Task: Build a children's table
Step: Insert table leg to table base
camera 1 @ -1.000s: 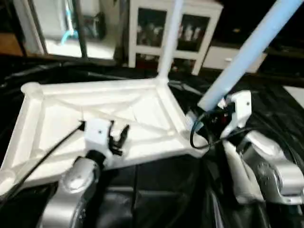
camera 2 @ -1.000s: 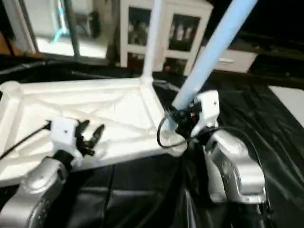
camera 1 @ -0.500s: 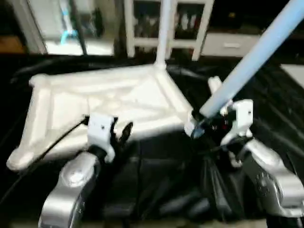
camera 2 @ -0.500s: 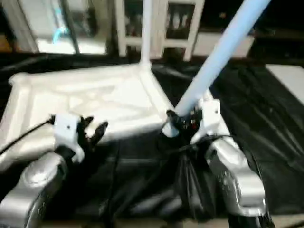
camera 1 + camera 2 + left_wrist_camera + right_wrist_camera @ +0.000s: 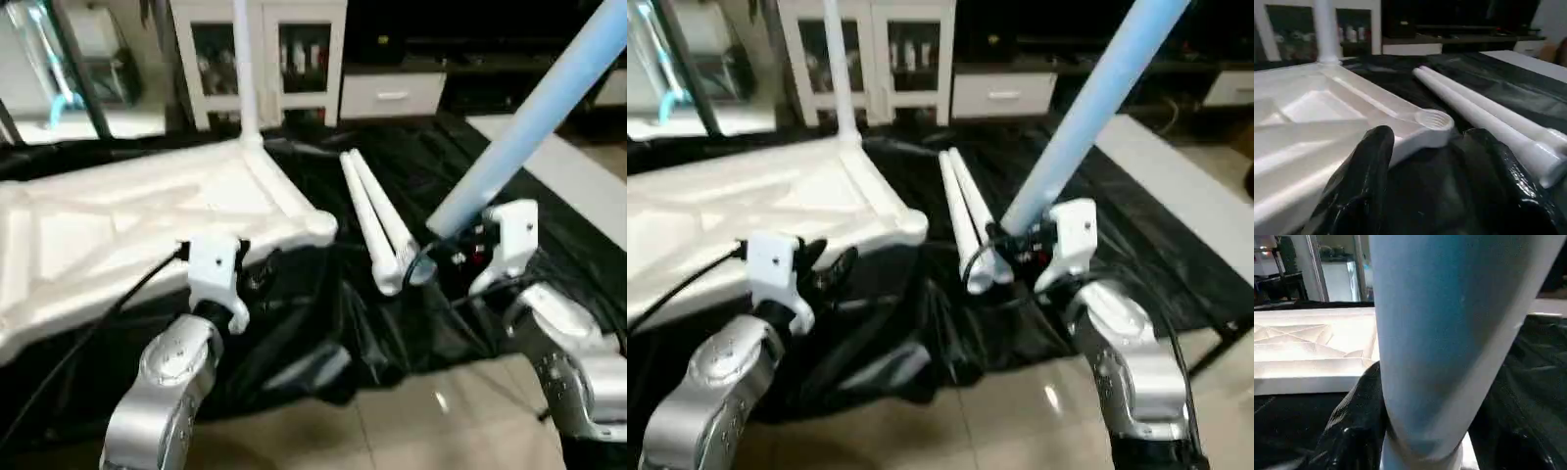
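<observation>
Since a second ago, both the camera view and the grippers have shifted; the tilted leg (image 5: 529,127) is kept clamped in the right gripper (image 5: 453,247); the empty socket (image 5: 1434,118) lies ahead-left on the tabletop (image 5: 118,225); the left gripper (image 5: 257,279), parted and empty, is nearer.

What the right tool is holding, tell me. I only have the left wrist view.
Observer: The right tool is shut on a held leg, which slants up and away to the right.
Operator: Say where its lower end sits.
Observer: Just right of the near ends of the two loose legs lying on the black sheet, off to the right of the tabletop and its empty corner socket.
</observation>
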Motion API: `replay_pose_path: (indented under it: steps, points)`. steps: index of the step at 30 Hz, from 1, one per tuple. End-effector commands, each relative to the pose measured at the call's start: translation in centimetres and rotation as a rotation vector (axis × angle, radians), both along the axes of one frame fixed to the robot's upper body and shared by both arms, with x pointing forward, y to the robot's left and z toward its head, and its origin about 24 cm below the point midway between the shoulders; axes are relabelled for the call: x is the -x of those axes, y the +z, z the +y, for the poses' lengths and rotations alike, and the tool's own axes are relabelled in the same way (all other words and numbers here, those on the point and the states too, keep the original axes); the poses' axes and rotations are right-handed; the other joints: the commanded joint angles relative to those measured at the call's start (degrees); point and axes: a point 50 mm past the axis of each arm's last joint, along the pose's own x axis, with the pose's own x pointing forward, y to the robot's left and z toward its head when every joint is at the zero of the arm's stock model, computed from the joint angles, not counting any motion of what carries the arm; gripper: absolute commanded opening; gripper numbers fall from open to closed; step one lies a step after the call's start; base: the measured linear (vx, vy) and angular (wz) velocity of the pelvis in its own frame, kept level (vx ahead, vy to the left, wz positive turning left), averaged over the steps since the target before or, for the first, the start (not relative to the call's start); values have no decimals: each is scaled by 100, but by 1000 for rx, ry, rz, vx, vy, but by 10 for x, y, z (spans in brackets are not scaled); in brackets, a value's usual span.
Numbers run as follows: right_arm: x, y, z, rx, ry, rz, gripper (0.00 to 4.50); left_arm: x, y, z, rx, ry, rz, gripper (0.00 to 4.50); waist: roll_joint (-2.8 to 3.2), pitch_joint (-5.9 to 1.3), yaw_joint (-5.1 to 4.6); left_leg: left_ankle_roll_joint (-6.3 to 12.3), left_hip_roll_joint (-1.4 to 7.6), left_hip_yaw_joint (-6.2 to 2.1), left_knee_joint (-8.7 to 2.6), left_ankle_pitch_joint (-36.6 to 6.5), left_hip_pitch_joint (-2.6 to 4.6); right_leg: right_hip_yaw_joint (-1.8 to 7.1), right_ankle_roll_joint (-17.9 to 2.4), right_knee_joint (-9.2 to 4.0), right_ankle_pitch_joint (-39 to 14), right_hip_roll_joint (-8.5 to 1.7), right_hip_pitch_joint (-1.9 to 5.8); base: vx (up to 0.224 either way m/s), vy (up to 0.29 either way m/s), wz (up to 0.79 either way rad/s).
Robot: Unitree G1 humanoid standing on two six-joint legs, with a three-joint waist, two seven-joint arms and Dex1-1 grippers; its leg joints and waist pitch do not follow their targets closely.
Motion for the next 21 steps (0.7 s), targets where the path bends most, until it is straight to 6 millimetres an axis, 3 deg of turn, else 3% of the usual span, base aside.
replay_pose_path:
  steps: [1,2,3,4,5,6,7,8,9,10,11,12,13,14,15,16,17,18,19,20,21]
  points:
    - [-3,7,8,-1,43,-33,184,-2,1,8,-18,39,-5,257,-78,-189,214,435,225,85,-506,1407,-140,214,-1149,-1186,-2903,-394,251,100,12,18]
    - [-3,7,8,0,50,-33,184,-2,1,8,-18,42,-6,257,188,-150,160,295,379,18,-911,774,268,-101,-944,-1117,-2367,-144,142,132,54,23]
    - [-3,8,10,-5,71,-34,184,-1,1,8,-21,46,-7,257,331,-116,-90,466,742,-558,-1413,-1317,569,-232,-566,-411,-1621,279,-149,179,62,13]
    - [-3,8,10,-5,71,-34,184,-1,1,8,-21,46,-7,257,347,-238,-114,678,934,-794,-1527,-2155,855,-131,-451,-85,-1148,236,-321,179,62,13]
    - [-3,9,12,-15,93,-37,184,-1,1,8,-25,50,-6,257,300,-393,-210,1390,1102,-1074,-1552,-2313,1108,3,-13,324,-432,188,-626,216,18,-6]
    - [-2,9,13,-13,110,-39,184,0,1,8,-27,51,-6,257,277,-392,-226,2145,1007,-1062,-1446,-1541,1065,62,364,493,-50,116,-851,203,-4,-17]
    - [-1,9,15,-18,134,-32,184,1,1,9,-29,52,-6,257,186,-418,-238,2622,978,-995,-1402,-693,1071,152,494,576,287,36,-1086,203,-4,-17]
    - [0,9,16,-12,154,-29,184,1,1,9,-33,54,-5,257,58,-384,-180,3200,664,-1294,-1533,-397,815,160,532,620,281,96,-987,166,-25,-7]
    - [2,8,19,4,177,-42,184,2,2,10,-33,54,-15,257,-170,-335,-78,2567,-69,-937,-1353,-78,334,605,478,-367,665,-149,-557,115,-57,21]
    - [2,8,19,3,175,-42,184,2,2,10,-33,54,-15,257,-412,-305,99,2116,-365,-599,-984,-198,-385,915,1016,-820,145,-542,13,115,-57,21]
    - [2,8,19,-16,152,-50,184,3,2,11,-42,48,-16,257,-335,-349,250,1274,-177,-288,82,-73,-354,1016,1385,-1235,-1486,-1404,62,160,-26,39]
    - [1,7,17,-32,130,-40,184,4,2,11,-52,39,-14,257,-306,-428,102,490,-30,-309,-1,669,-445,962,766,-930,-606,-954,147,227,8,25]
    - [1,6,16,-32,120,-37,184,4,2,11,-63,27,-10,257,-367,-360,271,462,-78,-204,-169,1045,-524,863,284,-880,306,-667,170,227,8,25]
    - [1,4,15,-30,113,-34,184,6,1,10,-75,3,-5,257,-170,-442,340,504,40,-183,-679,2315,-463,540,-446,-532,2493,-333,132,197,3,0]
    - [1,3,13,-30,109,-34,184,6,0,9,-81,-12,-3,257,102,-479,418,765,215,-265,-1043,3802,-179,129,-585,-240,3755,27,-24,111,25,-6]
    - [2,1,11,-32,98,-33,184,8,-2,7,-96,-44,6,257,313,-505,432,1060,446,-435,-1037,4245,166,46,-360,-114,3555,106,-319,111,25,-6]
    - [3,0,8,-37,84,-32,184,10,-5,4,-107,-78,22,257,450,-646,273,1808,1064,-1094,-767,7392,851,312,76,236,2217,-39,-1021,94,64,0]
    - [4,0,7,-41,78,-33,184,11,-7,3,-112,-100,34,257,415,-611,381,1485,968,-1127,-683,9491,951,507,517,62,1900,-171,-1151,69,114,-4]
    - [5,0,7,-46,76,-35,184,12,-8,3,-113,-114,41,257,403,-606,392,1286,794,-1027,-743,9641,855,508,678,-38,2032,-116,-1082,69,114,-4]
    - [6,0,6,-54,71,-38,184,13,-9,1,-118,-146,50,257,277,-550,536,882,472,-808,-972,8595,587,458,612,-266,2242,4,-916,-52,137,-2]
    - [7,0,5,-59,68,-41,184,14,-11,0,-118,-172,57,285,103,-501,575,747,263,-630,-983,6530,386,555,268,-525,2525,-151,-844,-72,86,1]
